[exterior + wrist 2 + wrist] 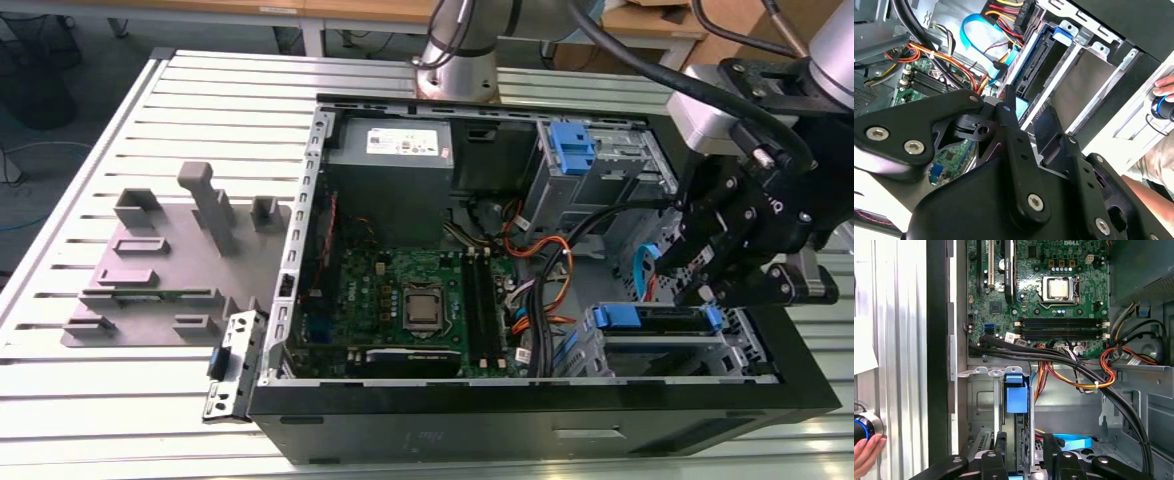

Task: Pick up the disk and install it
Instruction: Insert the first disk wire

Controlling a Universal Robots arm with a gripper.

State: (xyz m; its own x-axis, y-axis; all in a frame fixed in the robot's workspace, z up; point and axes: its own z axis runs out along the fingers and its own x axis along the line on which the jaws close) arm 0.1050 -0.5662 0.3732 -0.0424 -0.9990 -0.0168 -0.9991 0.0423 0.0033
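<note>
Slatted metal table carries the computer case; I see the gripper released, straddling the disk seated in its bay.

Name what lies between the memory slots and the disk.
In the first wrist view, a bundle of black cables crosses between the memory slots and the disk.

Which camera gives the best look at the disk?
The exterior view: the disk lies lengthwise in its bay, with blue rails at both ends. The first wrist view shows it edge-on, a blue rail facing the camera. The second wrist view shows one dark edge.
</note>
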